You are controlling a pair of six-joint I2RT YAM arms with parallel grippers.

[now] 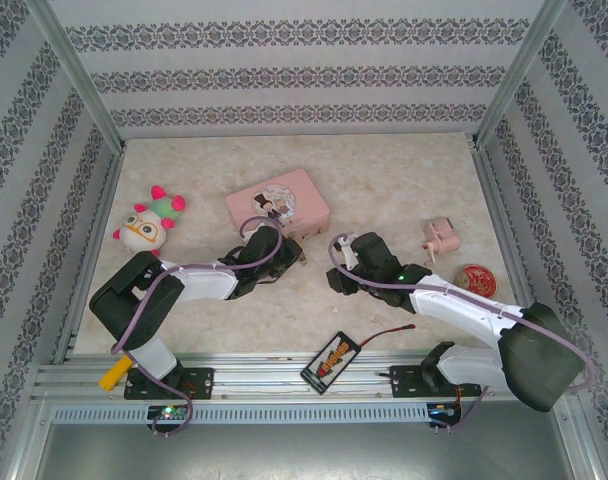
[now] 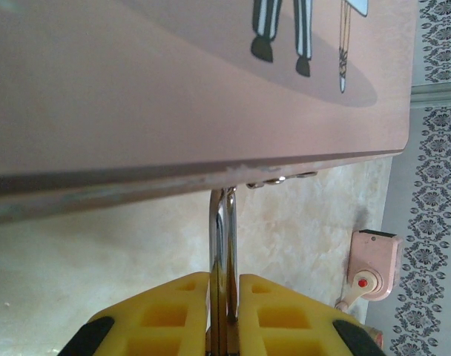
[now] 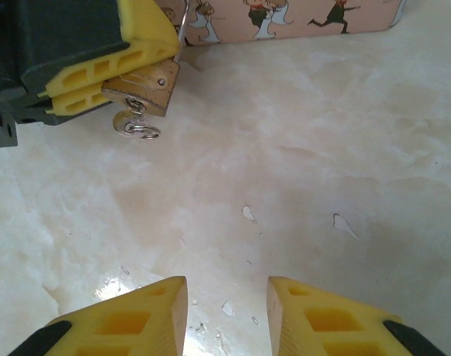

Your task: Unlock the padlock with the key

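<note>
Item 1: right pincer [image 3: 225, 297], released, nothing between its fingers, over bare bench [image 3: 322, 163] on the near side of the pink tin [image 3: 285, 18].
Item 2: left pincer [image 2: 224, 297], clenched on the padlock [image 3: 145, 83] at the tin's near edge, shackle end toward the tin.
Item 3: key [image 3: 127, 121], at the padlock's base, the end away from the tin.
I judge it lies ahead and left of my free right pincer.
</note>
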